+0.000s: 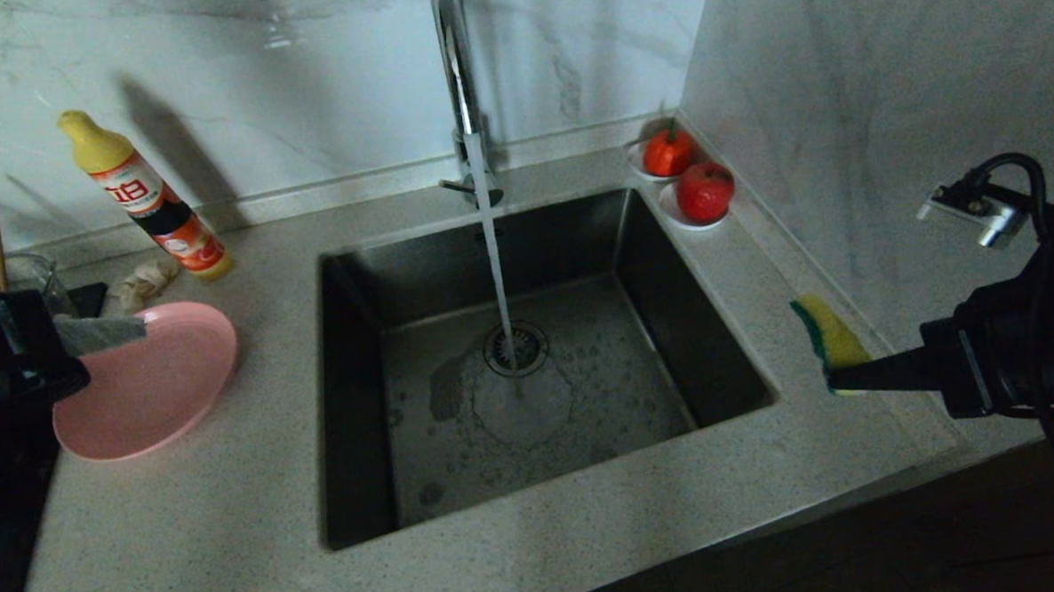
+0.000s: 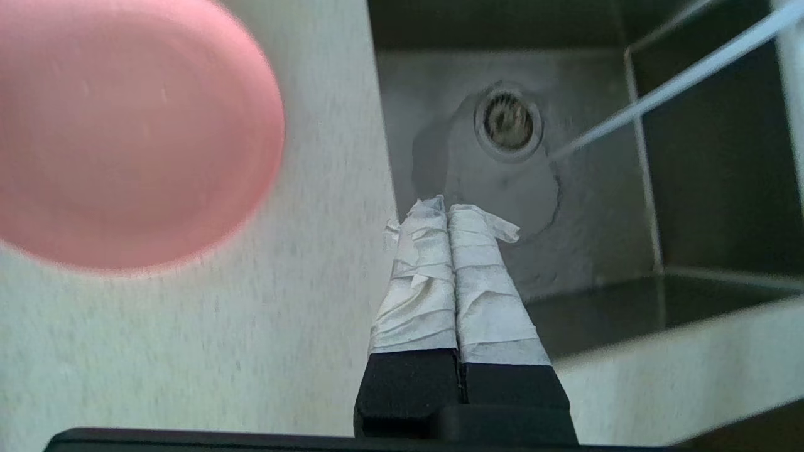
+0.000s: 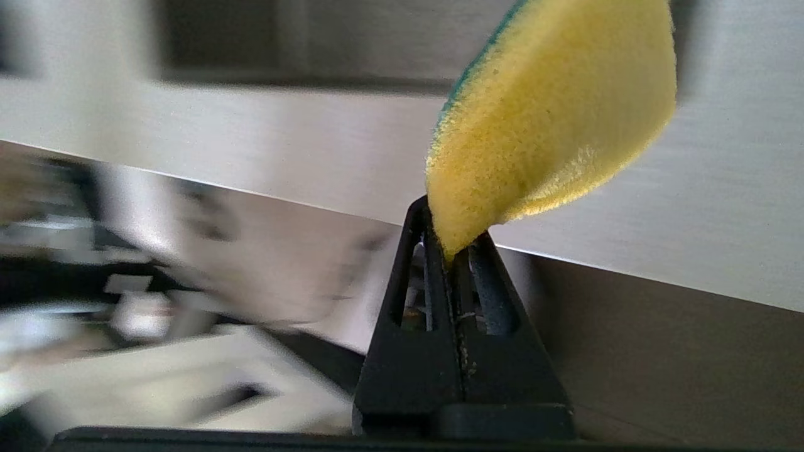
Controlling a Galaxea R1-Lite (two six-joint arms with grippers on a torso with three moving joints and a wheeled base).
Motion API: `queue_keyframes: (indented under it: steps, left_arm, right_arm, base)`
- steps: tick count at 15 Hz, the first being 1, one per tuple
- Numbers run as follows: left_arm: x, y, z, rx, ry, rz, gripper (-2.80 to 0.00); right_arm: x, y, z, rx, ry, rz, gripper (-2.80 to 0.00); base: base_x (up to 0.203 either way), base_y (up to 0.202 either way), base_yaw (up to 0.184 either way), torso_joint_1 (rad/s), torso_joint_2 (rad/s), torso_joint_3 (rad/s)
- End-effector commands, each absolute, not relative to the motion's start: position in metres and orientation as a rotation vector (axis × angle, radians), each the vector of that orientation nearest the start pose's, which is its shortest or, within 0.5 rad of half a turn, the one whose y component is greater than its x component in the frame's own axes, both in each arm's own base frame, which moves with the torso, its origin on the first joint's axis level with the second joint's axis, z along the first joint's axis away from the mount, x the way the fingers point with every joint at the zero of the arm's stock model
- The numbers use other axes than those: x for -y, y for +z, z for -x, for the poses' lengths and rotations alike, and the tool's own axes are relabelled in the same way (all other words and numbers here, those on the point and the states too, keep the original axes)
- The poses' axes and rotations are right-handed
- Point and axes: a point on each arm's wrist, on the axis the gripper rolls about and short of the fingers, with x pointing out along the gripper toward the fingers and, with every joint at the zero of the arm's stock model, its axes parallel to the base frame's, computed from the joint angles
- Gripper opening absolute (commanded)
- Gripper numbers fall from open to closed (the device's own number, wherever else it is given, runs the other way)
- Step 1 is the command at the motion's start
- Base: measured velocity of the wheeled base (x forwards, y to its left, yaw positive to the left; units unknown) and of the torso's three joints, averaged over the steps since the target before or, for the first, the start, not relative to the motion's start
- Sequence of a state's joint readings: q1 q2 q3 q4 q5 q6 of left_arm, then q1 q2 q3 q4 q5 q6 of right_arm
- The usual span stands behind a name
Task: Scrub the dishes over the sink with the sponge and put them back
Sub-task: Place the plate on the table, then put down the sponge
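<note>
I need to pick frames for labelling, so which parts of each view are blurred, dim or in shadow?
Head view: dim overall, the detergent bottle casts a hard shadow on the wall. Left wrist view: the pink plate is soft and out of focus. Right wrist view: the sponge is sharp, the background smeared with motion blur.

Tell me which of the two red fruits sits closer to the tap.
The rear fruit, on its saucer in the back corner behind the sink, is closer to the tap. The other fruit sits further forward along the right wall.
</note>
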State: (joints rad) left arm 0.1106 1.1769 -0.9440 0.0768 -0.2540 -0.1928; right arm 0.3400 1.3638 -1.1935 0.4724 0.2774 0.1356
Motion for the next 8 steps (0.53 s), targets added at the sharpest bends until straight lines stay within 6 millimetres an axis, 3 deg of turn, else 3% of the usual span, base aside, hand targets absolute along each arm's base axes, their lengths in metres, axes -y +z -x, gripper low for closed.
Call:
queue_keyframes:
  steps: [1,5,8]
  left_arm:
    - [-0.013,0.271,-0.164,-0.338,-0.111,0.253,-2.80]
    - [-0.013,0.260,-0.164,-0.376,-0.108,0.262,-2.80]
    - [-0.013,0.259,-0.163,-0.380,-0.108,0.262,-2.80]
  right_arm:
    - [-0.072,0.269,-0.191,-0.712,0.511,0.017,-2.80]
    - [-0.064,0.242,-0.185,-0.743,0.447,0.361,-2.80]
    - [-0.052,0.230,-0.180,-0.763,0.452,0.499,-2.80]
  base:
    - [0.000,0.000,0.000,0.000,0.00,0.000]
    - [0.000,0.000,0.000,0.000,0.00,0.000]
    - [0.000,0.000,0.000,0.000,0.00,0.000]
